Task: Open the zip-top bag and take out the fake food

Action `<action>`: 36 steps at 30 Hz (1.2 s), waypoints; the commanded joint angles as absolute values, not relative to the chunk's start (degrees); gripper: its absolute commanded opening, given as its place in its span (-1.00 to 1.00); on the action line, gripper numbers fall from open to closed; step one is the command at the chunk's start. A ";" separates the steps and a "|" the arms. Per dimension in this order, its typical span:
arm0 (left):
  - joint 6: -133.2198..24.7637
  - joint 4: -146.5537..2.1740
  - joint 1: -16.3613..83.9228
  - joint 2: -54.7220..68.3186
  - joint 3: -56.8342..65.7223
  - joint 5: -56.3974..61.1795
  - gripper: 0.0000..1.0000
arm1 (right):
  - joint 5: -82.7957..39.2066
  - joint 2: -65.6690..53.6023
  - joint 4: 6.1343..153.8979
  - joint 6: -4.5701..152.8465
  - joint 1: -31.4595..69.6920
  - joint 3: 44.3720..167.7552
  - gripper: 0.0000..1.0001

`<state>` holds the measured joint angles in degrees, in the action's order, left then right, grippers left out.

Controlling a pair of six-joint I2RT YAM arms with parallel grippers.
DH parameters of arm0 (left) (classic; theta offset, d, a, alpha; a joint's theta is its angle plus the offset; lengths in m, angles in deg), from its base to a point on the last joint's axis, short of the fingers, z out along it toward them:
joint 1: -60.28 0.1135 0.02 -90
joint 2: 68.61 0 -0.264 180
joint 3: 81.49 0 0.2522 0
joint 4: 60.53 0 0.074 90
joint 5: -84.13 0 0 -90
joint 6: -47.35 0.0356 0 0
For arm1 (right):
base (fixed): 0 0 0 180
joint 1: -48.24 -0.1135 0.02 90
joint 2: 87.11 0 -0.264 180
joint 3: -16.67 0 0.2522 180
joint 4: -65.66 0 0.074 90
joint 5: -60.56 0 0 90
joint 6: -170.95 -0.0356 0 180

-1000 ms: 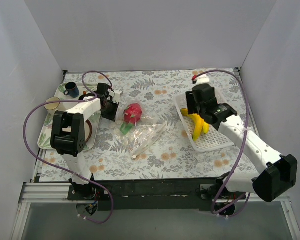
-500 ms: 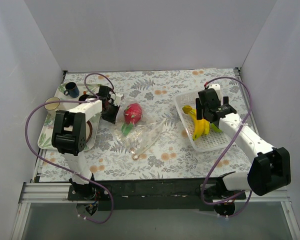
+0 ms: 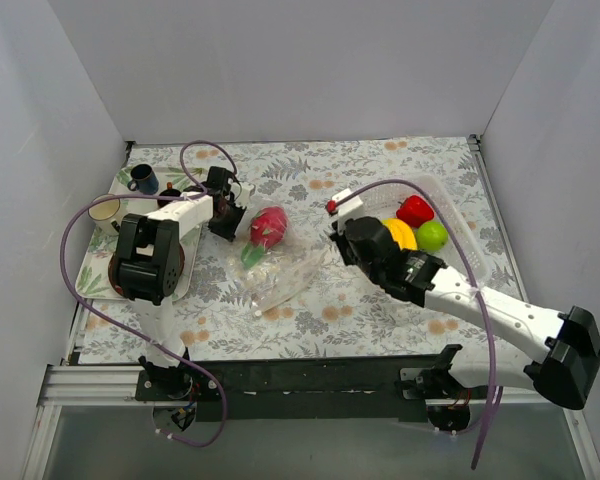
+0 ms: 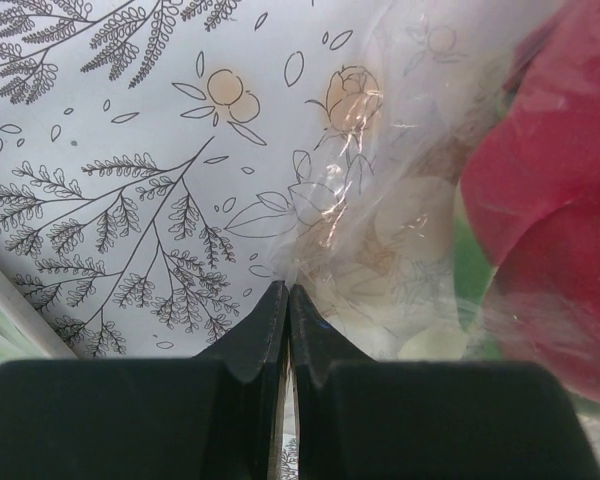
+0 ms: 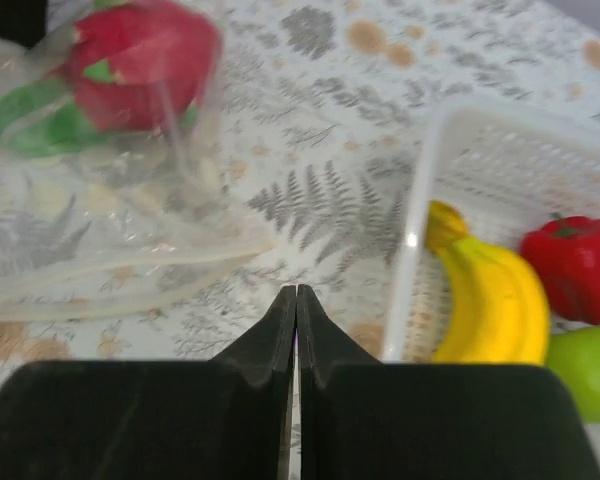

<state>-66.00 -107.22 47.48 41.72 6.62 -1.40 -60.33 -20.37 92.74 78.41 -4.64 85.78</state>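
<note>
The clear zip-top bag (image 3: 280, 268) lies crumpled mid-table, with a pink-red fruit (image 3: 268, 225) and a small green piece (image 3: 252, 255) inside it. My left gripper (image 3: 230, 222) is shut on the bag's left edge; film bunches at its tips (image 4: 288, 292), next to the fruit (image 4: 550, 200). My right gripper (image 3: 336, 238) hovers between bag and basket, shut with nothing in it (image 5: 296, 292). To its left lies the bag (image 5: 110, 250). The white basket (image 3: 458, 240) holds a yellow banana (image 3: 400, 233), a red pepper (image 3: 414, 210) and a green apple (image 3: 432, 236).
A blue mug (image 3: 143, 180) and a cream mug (image 3: 105, 210) stand at the back left, on a tray (image 3: 95, 275) with a brown plate (image 3: 175, 262). White walls close in the table on three sides.
My right arm has swung left from over the basket to the gap beside the bag, and its jaws have closed empty. The banana stays in the basket. My left gripper has barely moved.
</note>
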 commanded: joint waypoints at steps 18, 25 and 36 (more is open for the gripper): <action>-66.29 -107.34 46.04 39.59 1.97 -1.30 -1.00 | -42.88 4.72 66.77 77.00 -10.73 82.46 -0.97; -66.82 -108.30 45.78 39.15 1.18 1.42 -1.00 | -42.71 12.80 62.46 77.52 -10.64 86.23 -0.80; -68.40 -111.82 37.52 35.54 -3.83 6.08 -1.00 | -49.29 20.11 56.57 77.87 -10.47 92.48 0.59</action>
